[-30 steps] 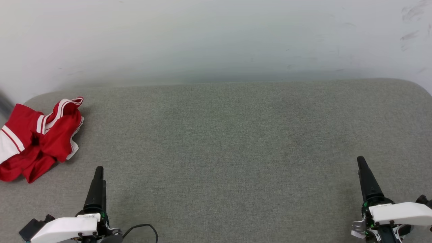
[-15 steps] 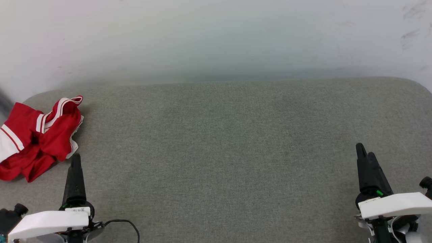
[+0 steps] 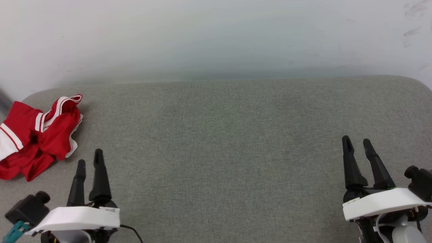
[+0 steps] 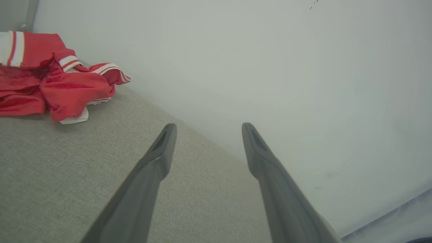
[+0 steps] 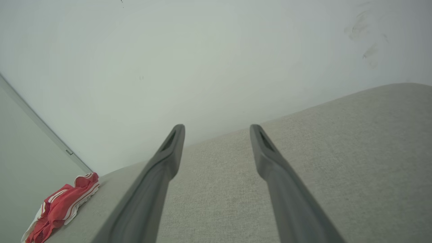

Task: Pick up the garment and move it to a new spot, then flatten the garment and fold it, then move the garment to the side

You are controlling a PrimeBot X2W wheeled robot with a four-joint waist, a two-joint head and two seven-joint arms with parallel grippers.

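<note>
At the far left of the cushion (image 3: 219,141) the garment (image 3: 37,135) lies crumpled, unmoved; the left gripper (image 3: 89,157) and right gripper (image 3: 355,139) have risen a little and turned, fingers parted, holding nothing.

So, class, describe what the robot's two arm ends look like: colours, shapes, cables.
The left tool and right tool each have two long, tapered black fingers above a white shell. A black cable trails from the left shell, and a teal connector sits beside its black camera block.
</note>
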